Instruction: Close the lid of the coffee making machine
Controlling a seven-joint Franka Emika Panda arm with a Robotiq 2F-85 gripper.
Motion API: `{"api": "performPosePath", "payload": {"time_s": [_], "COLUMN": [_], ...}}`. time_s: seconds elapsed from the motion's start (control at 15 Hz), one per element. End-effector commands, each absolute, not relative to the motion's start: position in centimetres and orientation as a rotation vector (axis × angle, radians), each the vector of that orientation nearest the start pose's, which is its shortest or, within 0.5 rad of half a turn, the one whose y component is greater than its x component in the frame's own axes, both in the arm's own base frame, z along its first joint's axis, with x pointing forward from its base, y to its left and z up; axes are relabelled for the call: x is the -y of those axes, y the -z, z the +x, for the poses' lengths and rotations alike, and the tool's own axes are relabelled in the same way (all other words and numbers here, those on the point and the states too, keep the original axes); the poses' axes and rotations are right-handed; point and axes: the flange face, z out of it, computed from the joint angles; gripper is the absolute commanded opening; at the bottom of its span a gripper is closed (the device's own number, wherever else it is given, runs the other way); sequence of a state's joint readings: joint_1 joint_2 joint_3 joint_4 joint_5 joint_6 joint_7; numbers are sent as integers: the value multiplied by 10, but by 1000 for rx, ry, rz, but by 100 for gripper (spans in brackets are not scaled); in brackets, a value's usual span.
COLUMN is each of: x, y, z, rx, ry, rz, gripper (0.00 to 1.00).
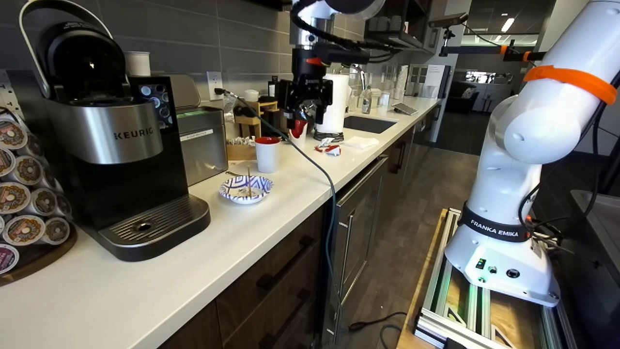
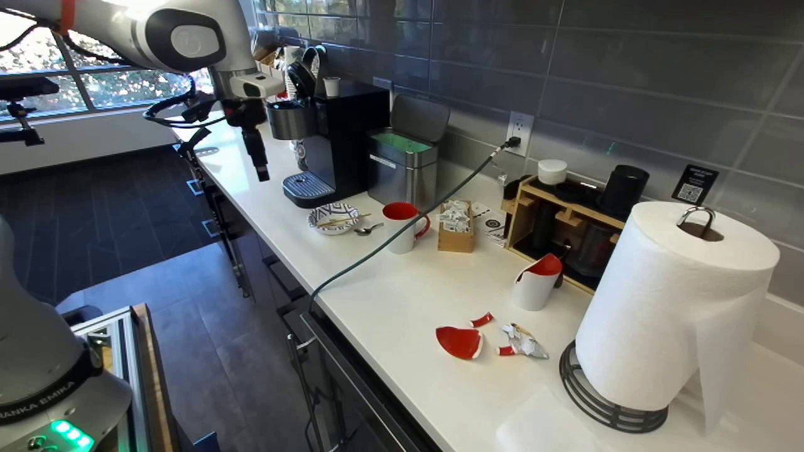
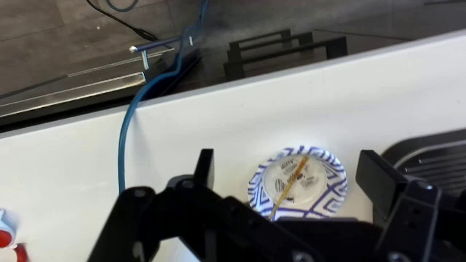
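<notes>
The coffee making machine (image 1: 138,186) stands upright on the counter, black with a silver front band; it also shows in an exterior view (image 2: 358,122). Its glossy black lid (image 1: 86,58) is raised and tilted back, with the silver-black handle arc standing up; the lid also shows in an exterior view (image 2: 302,78). My gripper (image 1: 305,116) is in the air, apart from the machine and lid; it also shows in an exterior view (image 2: 262,174). In the wrist view my gripper (image 3: 285,154) is open and empty. There the machine's drip tray (image 3: 437,162) shows at the right edge; the lid is out of view.
A patterned bowl (image 3: 296,182) with a stick lies below the gripper. A small cup (image 1: 138,63) stands on the machine. Beside it are a steel bin (image 2: 402,169), red-white mug (image 2: 402,229) and pod rack (image 1: 29,194). A cable (image 2: 402,232) crosses the counter near broken pieces (image 2: 460,343).
</notes>
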State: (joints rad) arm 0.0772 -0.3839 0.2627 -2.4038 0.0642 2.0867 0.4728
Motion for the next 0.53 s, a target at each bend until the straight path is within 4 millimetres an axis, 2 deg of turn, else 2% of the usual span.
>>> {"api": "performPosePath", "payload": {"time_s": [0.0, 0.27, 0.47], "x": [-135, -121, -124], "y": [-482, -496, -502], "z": [438, 458, 460], "rx": [-478, -717, -831], "ry": [204, 254, 285], "rz": [-2981, -2810, -2706], "gripper": [100, 100, 100]}}
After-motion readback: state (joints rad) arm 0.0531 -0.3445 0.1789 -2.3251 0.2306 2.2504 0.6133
